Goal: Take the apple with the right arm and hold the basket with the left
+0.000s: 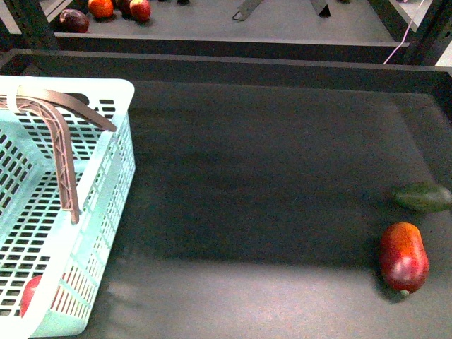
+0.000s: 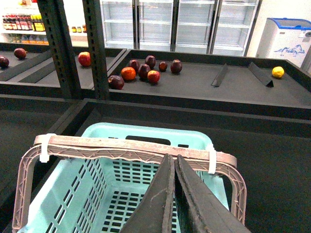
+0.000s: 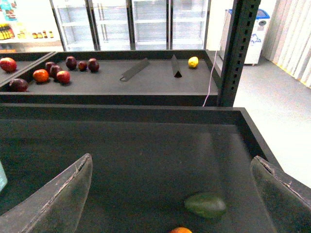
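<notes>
The pale turquoise basket (image 1: 106,212) stands at the table's left, its two grey-brown handles (image 1: 63,152) raised together. Part of a red fruit (image 1: 28,295) shows through its near lattice wall; I cannot tell whether it is the apple. In the left wrist view my left gripper (image 2: 172,159) is shut, its tips right at the handles' top bar (image 2: 121,148), above the basket (image 2: 146,133). My right gripper (image 3: 170,194) is wide open and empty above the table. Neither arm shows in the front view.
A dark green fruit (image 1: 424,196) (image 3: 205,205) and a longer dark-red oval fruit (image 1: 404,258) (image 3: 181,230) lie at the table's right. The shelf behind holds several red fruits (image 2: 141,72) and a yellow one (image 3: 193,61). A dark post (image 3: 238,48) stands at the right.
</notes>
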{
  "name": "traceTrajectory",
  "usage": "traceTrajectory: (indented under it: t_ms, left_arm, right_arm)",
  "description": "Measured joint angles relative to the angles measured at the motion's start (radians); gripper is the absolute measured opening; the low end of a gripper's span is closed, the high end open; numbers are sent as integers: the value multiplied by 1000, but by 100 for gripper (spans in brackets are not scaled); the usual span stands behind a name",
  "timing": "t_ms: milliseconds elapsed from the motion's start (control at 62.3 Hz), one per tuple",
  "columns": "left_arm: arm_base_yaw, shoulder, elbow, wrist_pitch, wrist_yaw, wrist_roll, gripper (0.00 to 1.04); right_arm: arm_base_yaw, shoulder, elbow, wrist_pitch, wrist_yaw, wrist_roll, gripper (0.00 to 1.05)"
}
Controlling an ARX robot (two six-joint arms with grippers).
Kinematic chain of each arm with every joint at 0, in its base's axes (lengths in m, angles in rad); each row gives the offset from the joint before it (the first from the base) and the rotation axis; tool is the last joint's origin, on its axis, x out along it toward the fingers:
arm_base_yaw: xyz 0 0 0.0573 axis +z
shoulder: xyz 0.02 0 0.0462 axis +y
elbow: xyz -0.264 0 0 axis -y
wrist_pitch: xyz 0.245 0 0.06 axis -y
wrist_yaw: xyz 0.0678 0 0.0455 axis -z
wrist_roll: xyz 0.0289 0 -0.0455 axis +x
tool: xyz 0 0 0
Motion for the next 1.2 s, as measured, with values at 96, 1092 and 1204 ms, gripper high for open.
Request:
traceTrajectory:
  t_ms: [96,1092,1204]
  left_arm:
    - [0,-76,0,-66,0,1,3]
    - [0,-630,0,-615,0,2,3]
    - [0,-633,0,-617,0,2,3]
  right_arm:
    - [0,0,0,0,0,0,96]
    - [0,0,0,0,0,0,96]
    - [0,0,0,0,0,0,96]
